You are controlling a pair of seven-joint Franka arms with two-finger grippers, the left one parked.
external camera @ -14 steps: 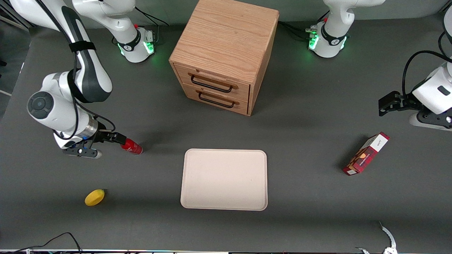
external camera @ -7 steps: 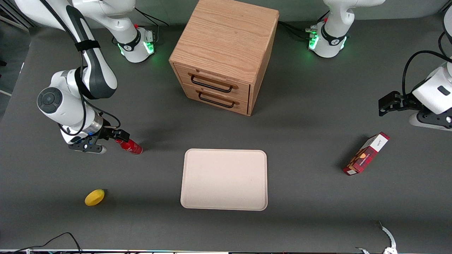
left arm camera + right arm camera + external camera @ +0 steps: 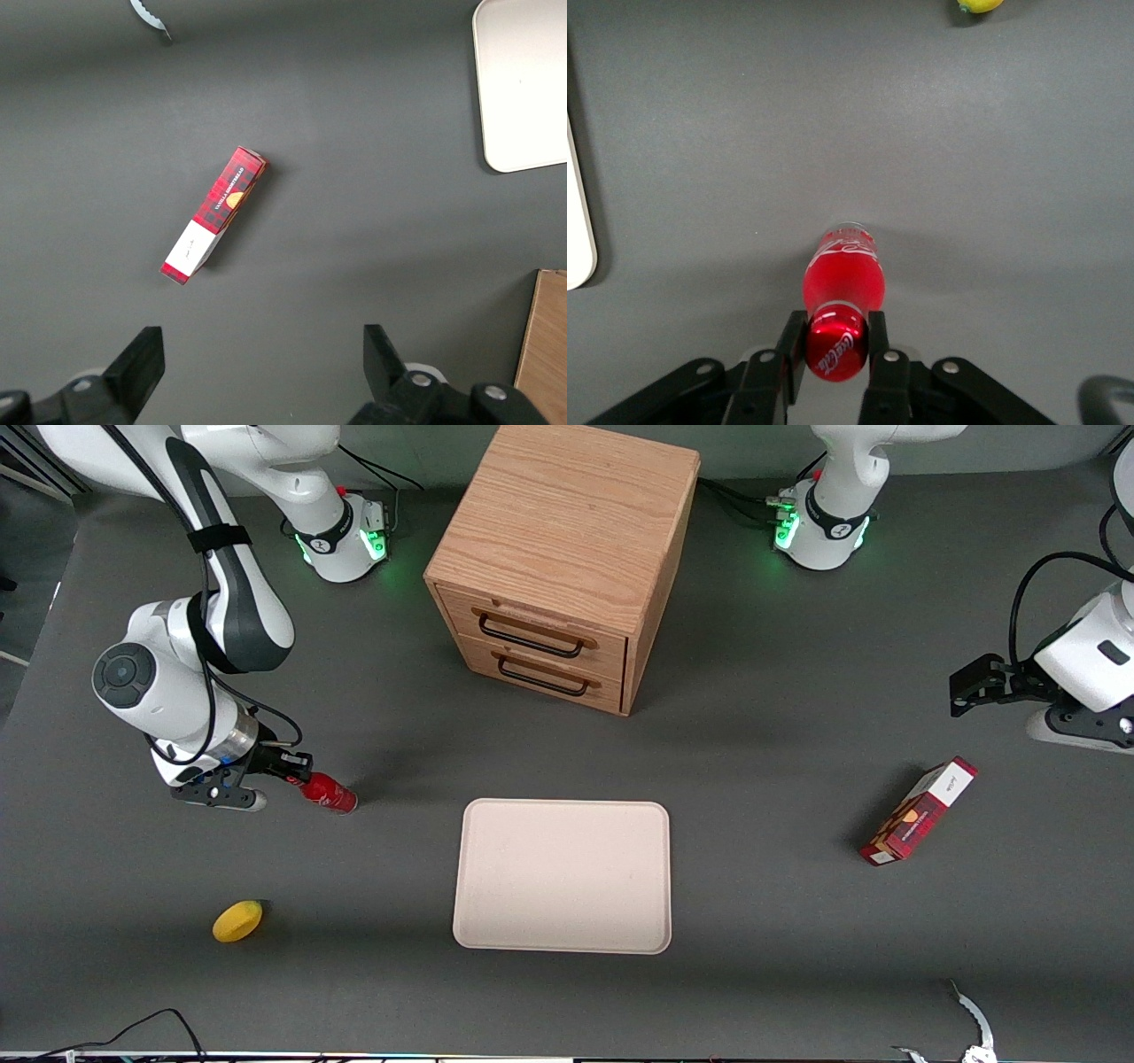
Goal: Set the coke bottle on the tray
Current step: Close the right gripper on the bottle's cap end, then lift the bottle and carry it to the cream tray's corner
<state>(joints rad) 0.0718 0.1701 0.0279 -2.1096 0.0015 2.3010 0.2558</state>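
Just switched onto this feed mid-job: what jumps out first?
The claw is shut on the cap of the coke bottle, which stands on the table toward the working arm's end. The big beige tray lies bare at mid-table, nearer the front camera than the wooden drawer cabinet.

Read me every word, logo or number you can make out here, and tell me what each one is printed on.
"Coca-Cola", white script on the red cap of the coke bottle, which the gripper holds at the cap, fingers on either side.
White lettering on the bottle's body: too distorted to read.
Red-and-white box, toward the parked arm's end of the table: a line of print, too small to read.
Tray, drawer cabinet, yellow fruit: no text.
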